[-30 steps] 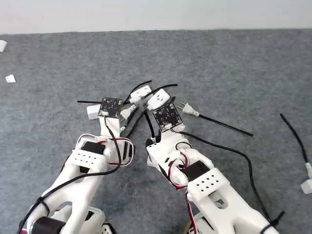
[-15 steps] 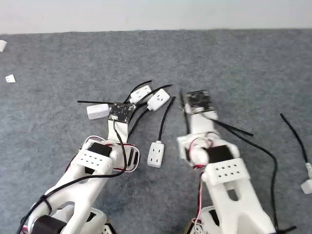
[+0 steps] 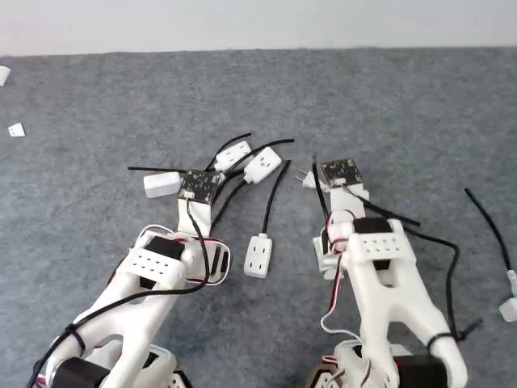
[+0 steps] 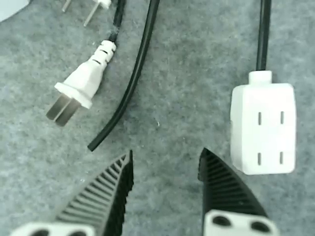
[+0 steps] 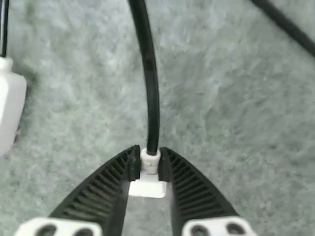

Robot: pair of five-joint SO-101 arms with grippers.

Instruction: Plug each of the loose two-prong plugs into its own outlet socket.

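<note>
My right gripper (image 5: 147, 152) is shut on the white body of a two-prong plug (image 5: 146, 183), whose black cord (image 5: 150, 88) runs away over the carpet. In the high view a loose plug (image 3: 303, 176) pokes out beside the right arm's (image 3: 376, 259) wrist. My left gripper (image 4: 166, 153) is open just above the carpet, with nothing between its fingers. A loose white plug (image 4: 81, 83) lies ahead to one side of it and a white outlet socket (image 4: 263, 128) to the other. More sockets (image 3: 262, 165) (image 3: 233, 154) (image 3: 161, 184) cluster by the left arm (image 3: 161, 267).
A single socket (image 3: 258, 255) lies between the two arms. Black cords (image 3: 380, 210) cross the grey carpet (image 3: 404, 105). Another cord with a white end (image 3: 509, 307) lies at the far right edge. Small white bits (image 3: 16, 129) sit at the far left.
The right arm swung from the middle sockets to the right carrying the plug. The left arm shifted slightly right. A socket now lies uncovered between the arms.
</note>
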